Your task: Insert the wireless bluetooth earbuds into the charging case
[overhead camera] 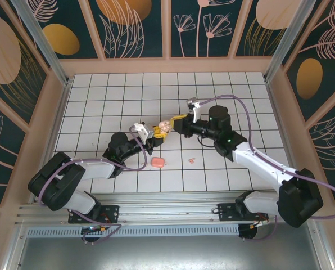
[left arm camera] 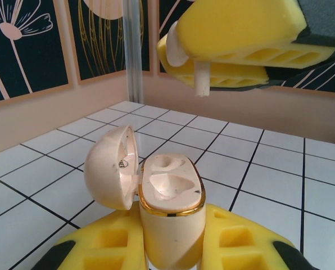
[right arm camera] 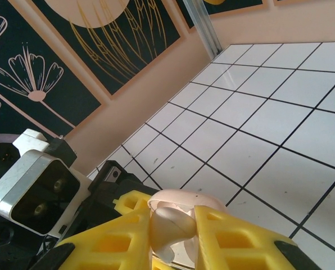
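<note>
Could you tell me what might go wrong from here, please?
The earbud in the right pincer hangs above the charging case, seemingly out of line with its empty sockets; it might strike the gold rim and slip free.
The left pincer grips only the case's lower body; a push could tilt it.

Cream charging case (left arm camera: 170, 197) upright in left gripper (left arm camera: 170, 250), lid hinged open, both sockets empty — pale earbud (left arm camera: 201, 79) pinched in right gripper (right arm camera: 173, 236) just above, stem down; second earbud (overhead camera: 191, 160) on tiles (overhead camera: 100, 101), apart from both.
</note>
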{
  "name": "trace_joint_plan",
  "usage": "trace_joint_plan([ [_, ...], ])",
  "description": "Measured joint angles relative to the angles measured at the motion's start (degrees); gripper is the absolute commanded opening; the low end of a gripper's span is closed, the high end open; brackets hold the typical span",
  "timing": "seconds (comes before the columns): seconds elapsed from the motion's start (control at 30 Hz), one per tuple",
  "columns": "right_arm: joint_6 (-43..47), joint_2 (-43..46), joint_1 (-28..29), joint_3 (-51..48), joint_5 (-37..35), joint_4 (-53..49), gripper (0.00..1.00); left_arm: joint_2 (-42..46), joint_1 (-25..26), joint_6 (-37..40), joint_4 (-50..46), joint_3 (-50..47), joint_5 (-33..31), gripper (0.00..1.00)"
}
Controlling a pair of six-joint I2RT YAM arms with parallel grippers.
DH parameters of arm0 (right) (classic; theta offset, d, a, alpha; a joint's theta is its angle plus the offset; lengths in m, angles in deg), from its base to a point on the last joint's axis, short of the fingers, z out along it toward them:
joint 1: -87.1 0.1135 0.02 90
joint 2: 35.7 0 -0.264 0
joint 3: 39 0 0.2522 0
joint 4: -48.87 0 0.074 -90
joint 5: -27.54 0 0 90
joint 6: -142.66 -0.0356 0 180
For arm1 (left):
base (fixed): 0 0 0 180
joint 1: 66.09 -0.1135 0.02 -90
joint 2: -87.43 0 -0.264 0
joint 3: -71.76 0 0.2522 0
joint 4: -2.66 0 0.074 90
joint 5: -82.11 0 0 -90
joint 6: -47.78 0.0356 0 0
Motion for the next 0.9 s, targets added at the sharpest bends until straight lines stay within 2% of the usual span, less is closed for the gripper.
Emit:
trace_joint_plan([
  [0.43, 0.0, -2.19, 0.31, -0.87, 0.35, 2.51, 0.23, 2.19, 0.02, 0.02, -0.66, 0.96, 1.2, 0.04],
  [0.9, 2.29, -1.2, 0.74, -0.87, -0.63, 0.83, 0.22, 4.66, 0.02, 1.53, -4.81, 1.09, 1.01, 0.04],
])
